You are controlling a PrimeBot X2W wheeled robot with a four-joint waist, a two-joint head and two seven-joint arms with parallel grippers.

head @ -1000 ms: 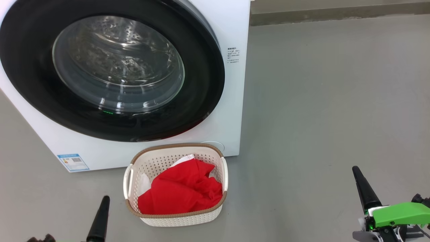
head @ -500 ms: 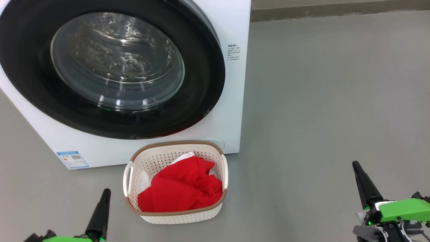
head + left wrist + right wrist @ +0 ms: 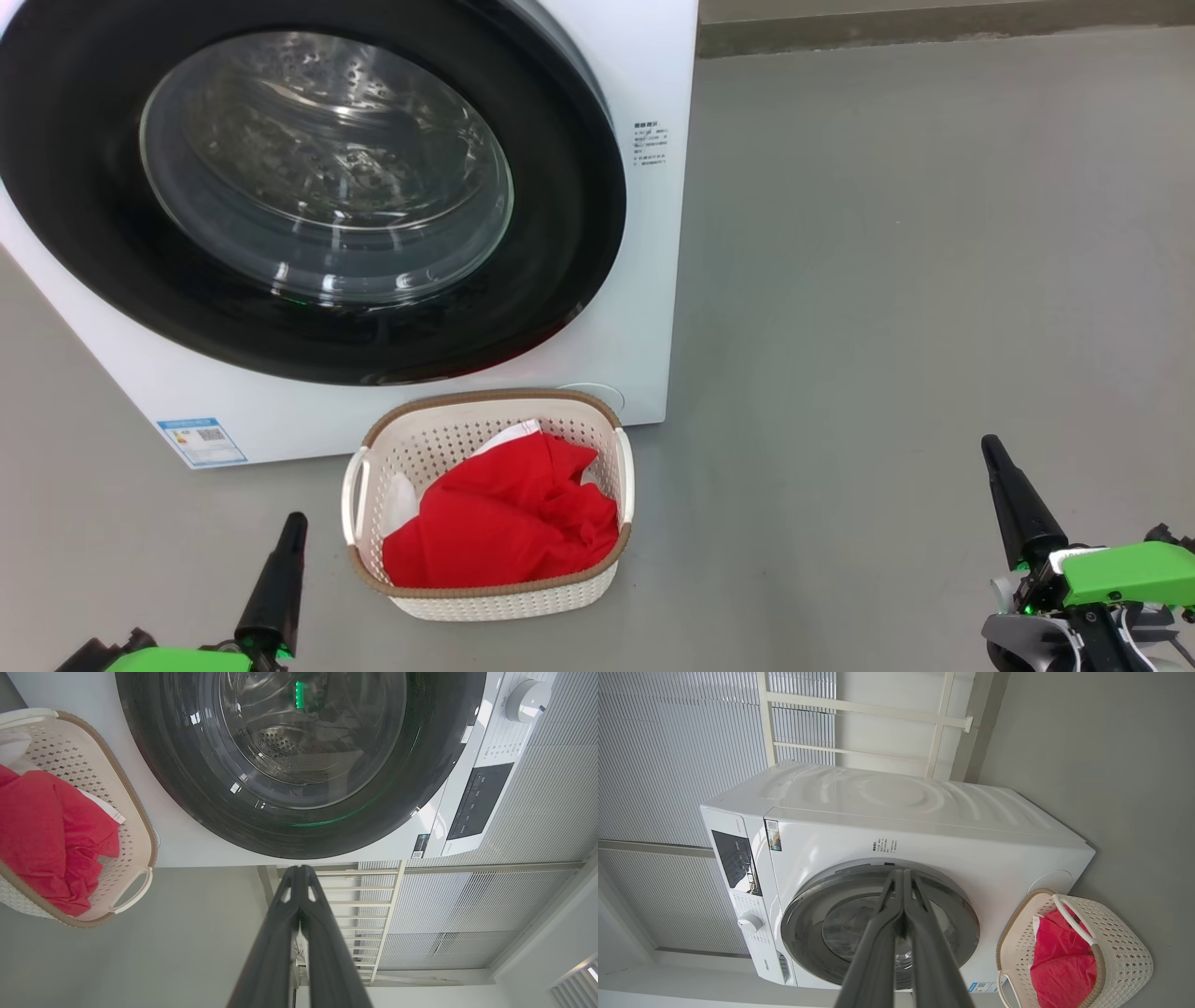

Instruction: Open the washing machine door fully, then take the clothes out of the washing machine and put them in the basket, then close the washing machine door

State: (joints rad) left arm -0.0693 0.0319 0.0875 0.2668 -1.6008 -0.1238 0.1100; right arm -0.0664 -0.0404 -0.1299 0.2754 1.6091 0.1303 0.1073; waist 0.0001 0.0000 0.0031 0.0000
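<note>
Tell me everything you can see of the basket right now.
The basket is a small cream-white perforated plastic tub, a rounded rectangle with a brown woven-look rim and a white loop handle on each side. It stands upright on the grey floor, just in front of the washing machine; whether they touch is unclear. The red and white clothes fill most of it.

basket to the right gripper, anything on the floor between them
Nothing lies there. In the head view the stretch from the basket to the right gripper is bare grey floor.
</note>
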